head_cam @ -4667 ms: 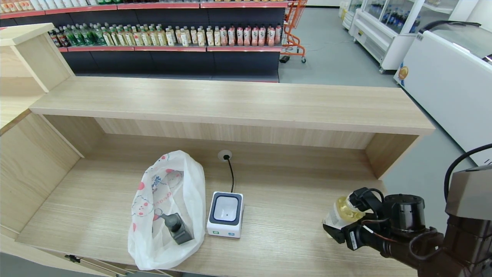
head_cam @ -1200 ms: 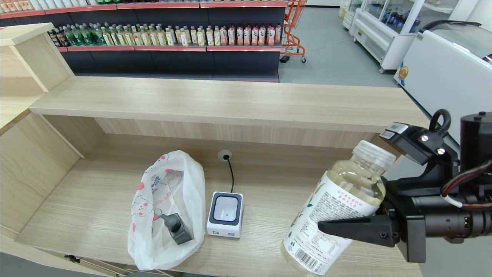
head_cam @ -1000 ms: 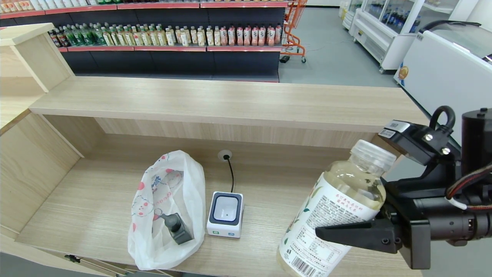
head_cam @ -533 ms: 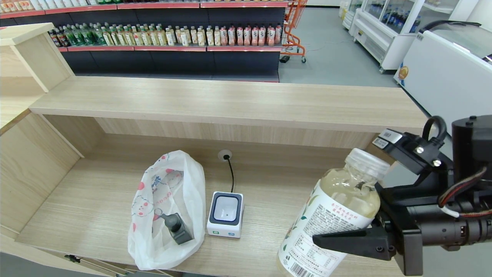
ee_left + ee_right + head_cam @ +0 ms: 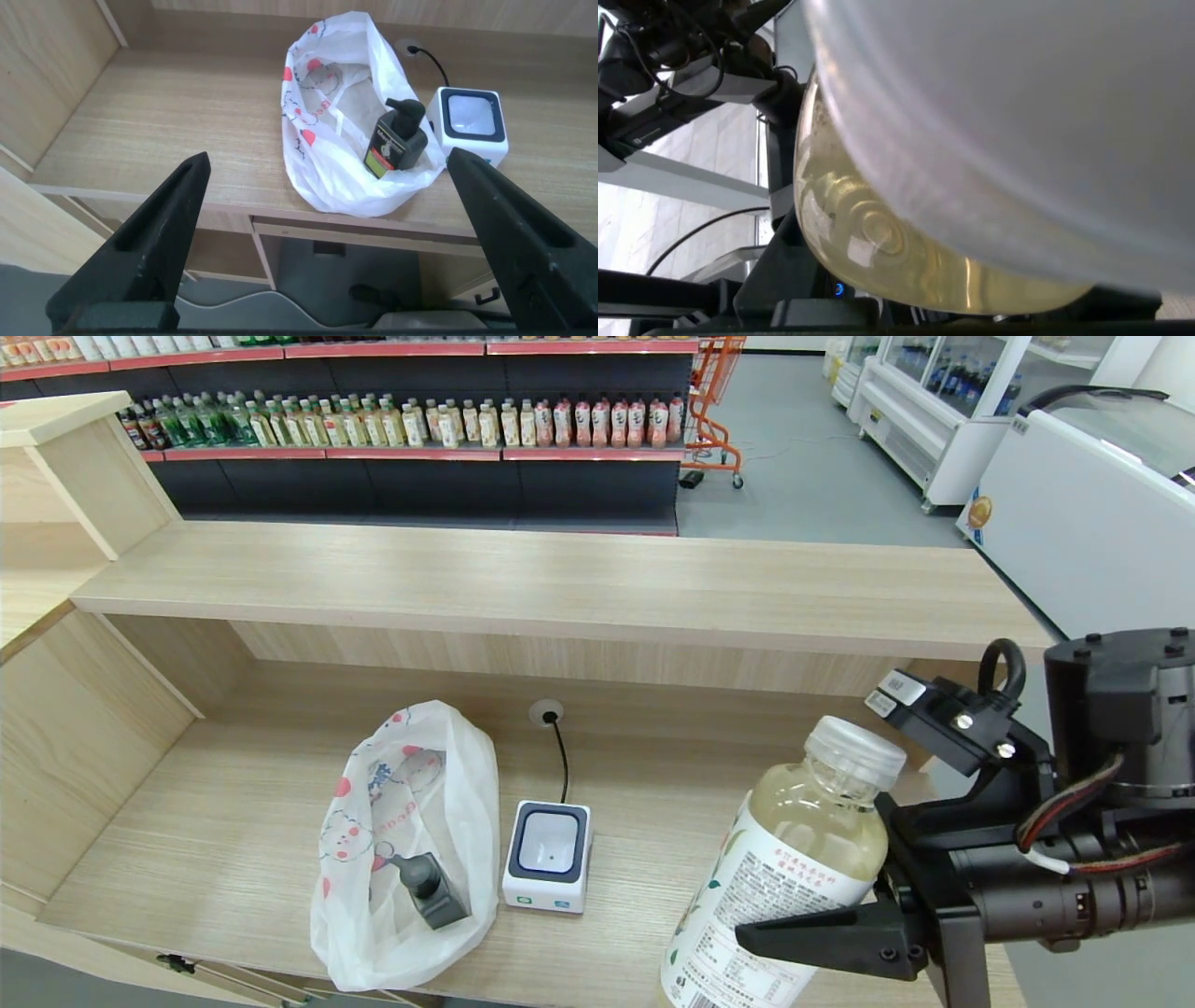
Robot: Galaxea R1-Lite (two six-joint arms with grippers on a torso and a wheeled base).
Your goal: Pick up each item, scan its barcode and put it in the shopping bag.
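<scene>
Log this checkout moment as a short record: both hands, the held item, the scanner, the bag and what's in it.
right hand: shut on the drink bottle, raised over the counter, right of the scanner
drink bottle: tilted, pale liquid, white label, cap on
scanner: white, window facing up, on the counter beside the bag
shopping bag: open, lying on the counter
bag contents: dark pump bottle
left hand: open, holding nothing, above the counter's near edge by the bag
</scene>
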